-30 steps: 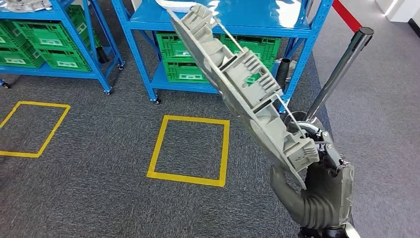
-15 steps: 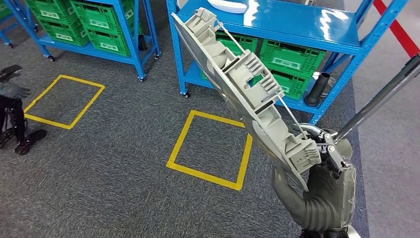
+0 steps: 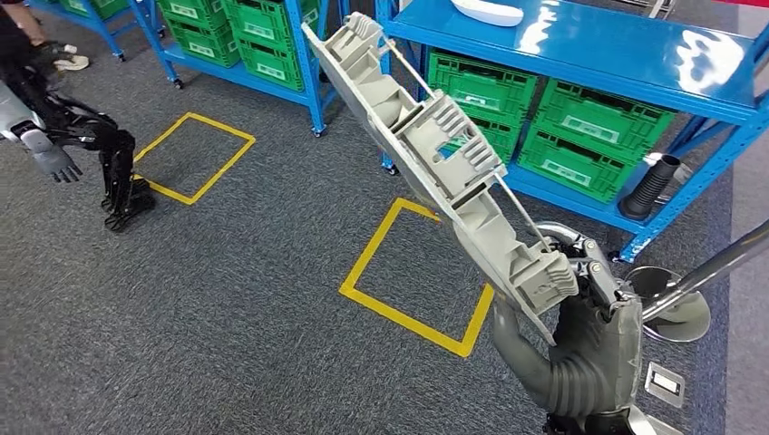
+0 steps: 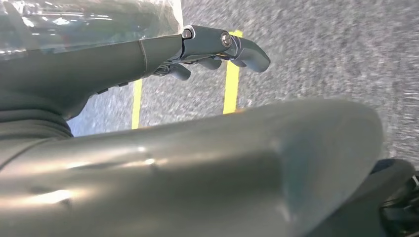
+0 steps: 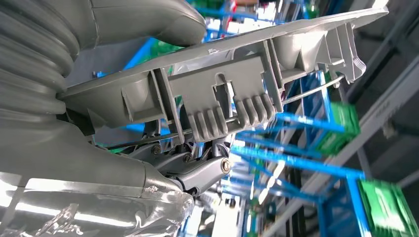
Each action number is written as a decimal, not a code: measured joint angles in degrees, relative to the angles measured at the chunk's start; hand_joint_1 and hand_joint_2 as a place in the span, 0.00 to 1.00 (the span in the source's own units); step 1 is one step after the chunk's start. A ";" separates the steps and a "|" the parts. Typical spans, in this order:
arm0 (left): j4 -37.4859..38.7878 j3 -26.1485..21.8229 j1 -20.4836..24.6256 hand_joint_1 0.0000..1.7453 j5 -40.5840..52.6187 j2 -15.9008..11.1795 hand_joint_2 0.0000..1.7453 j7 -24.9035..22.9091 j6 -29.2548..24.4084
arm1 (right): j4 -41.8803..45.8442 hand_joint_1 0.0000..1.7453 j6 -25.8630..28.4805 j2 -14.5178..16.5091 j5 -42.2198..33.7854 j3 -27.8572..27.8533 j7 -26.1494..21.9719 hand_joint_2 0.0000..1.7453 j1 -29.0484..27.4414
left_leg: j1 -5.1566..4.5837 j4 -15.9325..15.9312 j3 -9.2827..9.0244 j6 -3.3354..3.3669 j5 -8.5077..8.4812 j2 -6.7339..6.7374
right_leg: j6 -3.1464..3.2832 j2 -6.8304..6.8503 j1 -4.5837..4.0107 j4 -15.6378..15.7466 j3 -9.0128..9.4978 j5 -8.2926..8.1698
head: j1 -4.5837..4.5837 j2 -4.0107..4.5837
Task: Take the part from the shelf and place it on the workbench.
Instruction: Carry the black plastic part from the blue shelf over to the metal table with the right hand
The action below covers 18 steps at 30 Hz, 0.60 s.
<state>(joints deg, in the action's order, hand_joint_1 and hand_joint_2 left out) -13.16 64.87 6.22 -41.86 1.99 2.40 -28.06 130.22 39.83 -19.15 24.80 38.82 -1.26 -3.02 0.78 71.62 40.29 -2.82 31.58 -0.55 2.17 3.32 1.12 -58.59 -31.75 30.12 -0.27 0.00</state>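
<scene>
At far left a second robot (image 3: 86, 149) stands on the grey carpet (image 3: 209, 308), beside a yellow floor square (image 3: 192, 156). The left hand (image 4: 217, 47) hangs over the carpet, fingers loosely curled and apart, holding nothing. A second yellow square (image 3: 417, 276) lies mid-floor. The long grey part (image 3: 435, 168) slants upward in the air, its lower end gripped by the right hand (image 3: 585, 349), thumb on one face and fingers on the ribbed other. Behind stand blue shelves (image 3: 580, 45) with green crates (image 3: 544, 122). A steel post (image 3: 716, 267) rises at right.
</scene>
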 joint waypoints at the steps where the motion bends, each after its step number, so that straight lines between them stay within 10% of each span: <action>1: 0.00 0.00 -0.04 0.00 0.00 0.00 1.00 0.01 -0.02 | -0.01 1.00 -0.01 0.00 0.03 0.04 0.01 1.00 0.04 | -0.09 -3.80 -2.17 0.29 -1.89 0.63 | -0.10 0.69 -0.06 0.00 0.14 0.09 | -0.05 0.00; 4: 0.00 0.00 0.18 0.00 0.00 0.00 1.00 0.02 -0.07 | -0.01 1.00 0.00 0.00 0.06 0.05 0.02 1.00 0.21 | -1.03 -12.79 -7.10 1.52 -4.22 3.76 | -0.76 2.58 -0.45 0.04 0.46 0.36 | -0.09 0.00; 7: 0.01 0.00 -0.01 0.00 -0.07 -0.03 1.00 -0.11 -0.04 | -0.02 1.00 0.00 -0.02 0.07 0.07 0.05 1.00 0.48 | -1.27 -13.88 -7.27 2.50 -4.38 2.84 | -1.69 3.81 -0.43 0.28 0.74 0.48 | -0.06 0.00; 13: 0.02 0.00 0.05 0.00 -0.02 0.19 1.00 -0.33 0.08 | -0.15 1.00 -0.05 -0.29 0.05 0.11 0.77 1.00 0.65 | -0.93 -14.82 -7.43 3.60 -5.17 -1.04 | -2.15 -3.01 -0.30 -14.68 -6.49 7.48 | 1.04 0.00; 15: 0.02 0.00 -0.01 0.00 -0.01 0.22 1.00 -0.40 0.09 | -0.26 1.00 -0.05 -0.38 0.02 0.14 1.03 1.00 0.66 | -0.97 -14.62 -7.44 3.58 -5.15 -2.66 | -2.03 -3.26 -0.32 -13.99 -6.67 5.19 | 1.17 0.00; 18: 0.02 0.01 0.07 0.00 0.04 0.31 1.00 -0.53 0.09 | -0.32 1.00 -0.05 -0.44 0.01 0.17 1.09 1.00 0.85 | -0.91 -13.83 -6.99 3.18 -4.97 -5.02 | -1.61 -6.65 0.05 -3.40 -2.34 -0.43 | 1.35 0.00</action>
<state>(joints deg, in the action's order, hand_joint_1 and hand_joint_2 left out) -13.14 64.88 6.29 -41.82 2.29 1.87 -27.98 129.90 39.78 -19.58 24.81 38.99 -0.17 -2.17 -0.13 57.79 33.30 0.37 26.61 -5.57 0.56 -3.32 1.17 -61.99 -34.09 29.69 1.08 0.00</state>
